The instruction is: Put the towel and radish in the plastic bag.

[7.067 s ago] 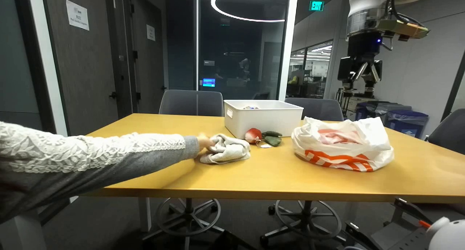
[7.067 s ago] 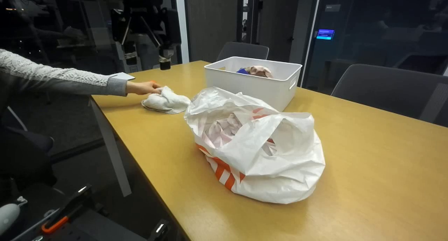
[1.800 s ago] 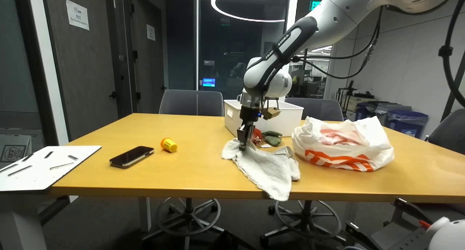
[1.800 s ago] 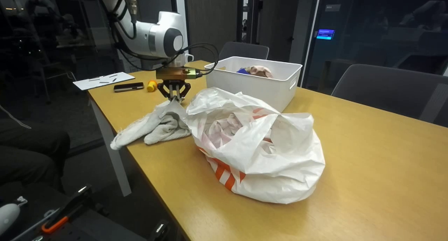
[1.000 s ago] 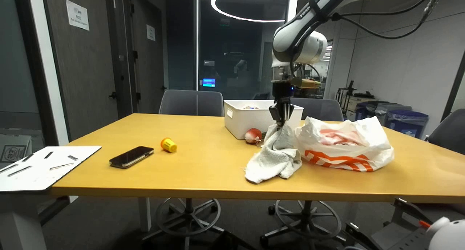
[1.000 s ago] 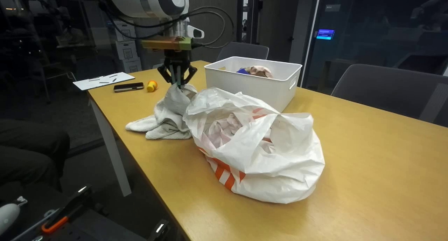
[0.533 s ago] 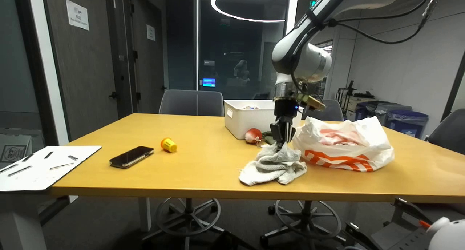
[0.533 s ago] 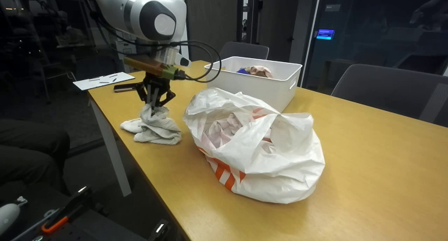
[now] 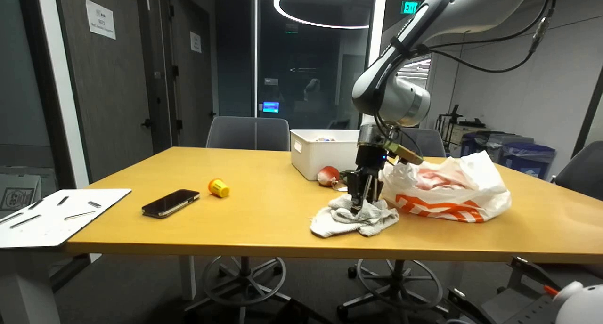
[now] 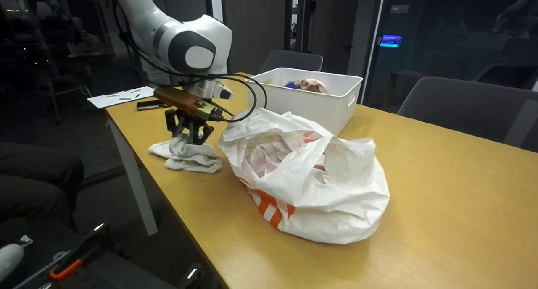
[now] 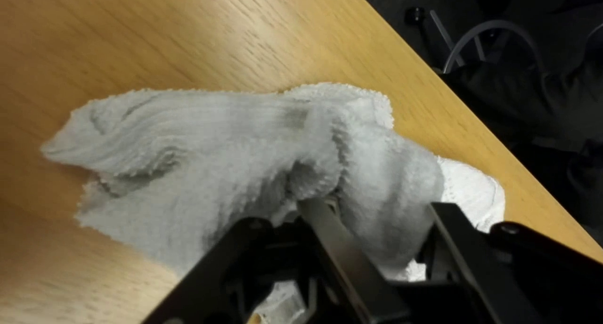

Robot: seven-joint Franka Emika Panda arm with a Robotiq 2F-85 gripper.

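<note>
While one claw stands spread on one towel, one radish, one bag nearby

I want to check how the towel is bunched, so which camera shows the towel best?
The wrist view. There the towel looks largest, its folds and fuzzy edges plain, though the tool hides part of it. Both exterior views show it smaller, crumpled on the table with the tool over it.

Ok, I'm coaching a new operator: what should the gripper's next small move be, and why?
Probably close the gripper where it is: in the wrist view its jaws stand apart with a bunched fold of the towel between them, and the towel lies on the table, outside the plastic bag.
</note>
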